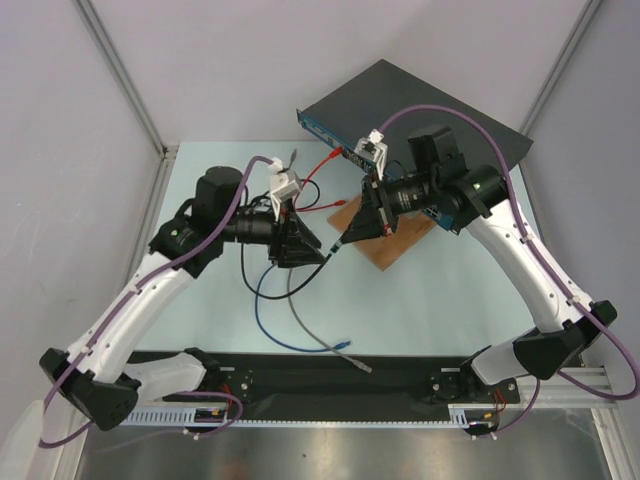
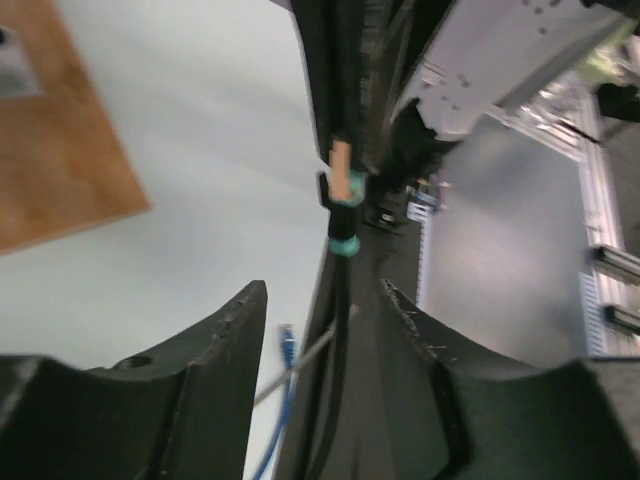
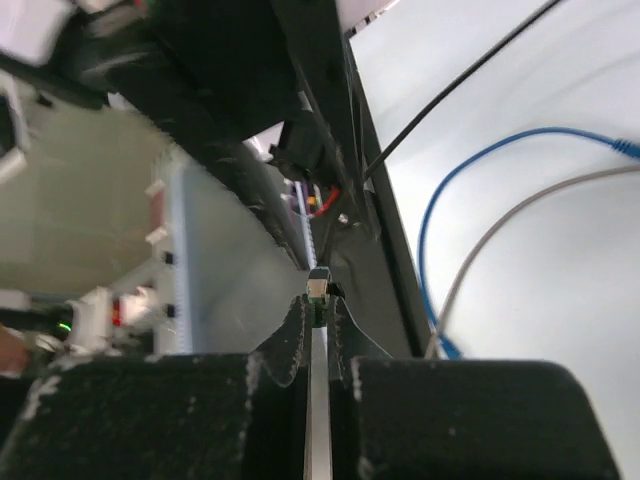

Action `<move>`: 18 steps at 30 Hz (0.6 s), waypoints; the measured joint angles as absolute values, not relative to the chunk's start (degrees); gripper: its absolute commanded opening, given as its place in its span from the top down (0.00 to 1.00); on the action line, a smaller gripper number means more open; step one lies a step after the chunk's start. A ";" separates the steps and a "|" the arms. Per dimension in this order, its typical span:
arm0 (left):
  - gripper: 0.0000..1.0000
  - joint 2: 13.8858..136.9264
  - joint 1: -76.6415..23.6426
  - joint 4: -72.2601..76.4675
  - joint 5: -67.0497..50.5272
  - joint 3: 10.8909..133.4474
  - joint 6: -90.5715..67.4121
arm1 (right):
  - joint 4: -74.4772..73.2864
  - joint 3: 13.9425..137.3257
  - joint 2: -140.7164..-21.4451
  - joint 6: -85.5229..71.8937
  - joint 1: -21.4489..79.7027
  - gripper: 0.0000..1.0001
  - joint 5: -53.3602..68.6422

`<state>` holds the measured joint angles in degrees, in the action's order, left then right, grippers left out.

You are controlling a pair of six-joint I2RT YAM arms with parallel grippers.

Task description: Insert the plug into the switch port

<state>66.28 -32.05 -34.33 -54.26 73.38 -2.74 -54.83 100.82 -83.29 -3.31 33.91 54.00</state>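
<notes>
The plug, green with a clear tip, is pinched between the shut fingers of my right gripper. In the top view, my right gripper and my left gripper meet tip to tip above the table's middle. My left gripper stands open, with the plug beyond its fingertips and apart from both pads. The switch, a flat black box with a blue front strip, lies at the back right, well behind both grippers.
A brown wooden board lies under the right gripper, in front of the switch. Loose blue cable, grey cable, black cable and red cable lie across the pale table. A black rail runs along the near edge.
</notes>
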 measured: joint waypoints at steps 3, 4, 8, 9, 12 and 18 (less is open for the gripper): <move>0.41 62.13 -32.08 -32.14 -45.41 72.62 -2.66 | -52.14 97.17 -83.09 -8.01 30.26 1.00 56.03; 0.41 60.23 -32.10 -31.57 -42.74 72.01 -2.46 | -50.92 95.64 -83.09 -10.11 28.99 1.00 56.66; 0.39 53.80 -33.63 -29.15 -32.21 69.36 1.10 | -46.35 91.11 -83.09 -17.56 26.20 1.00 58.17; 0.38 52.86 -34.63 -28.14 -29.36 68.38 2.42 | -44.91 90.26 -83.09 -19.55 26.20 1.00 58.72; 0.27 50.92 -38.26 -24.88 -21.98 65.30 6.79 | -40.77 88.03 -83.09 -24.56 26.24 1.00 59.94; 0.27 53.23 -46.81 -22.79 -10.07 64.64 13.10 | -36.42 86.89 -82.83 -30.17 26.41 1.00 60.49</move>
<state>53.23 -46.81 -22.79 -10.07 64.64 13.10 -36.42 86.89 -82.83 -30.17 26.41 60.49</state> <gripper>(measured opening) 0.733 0.036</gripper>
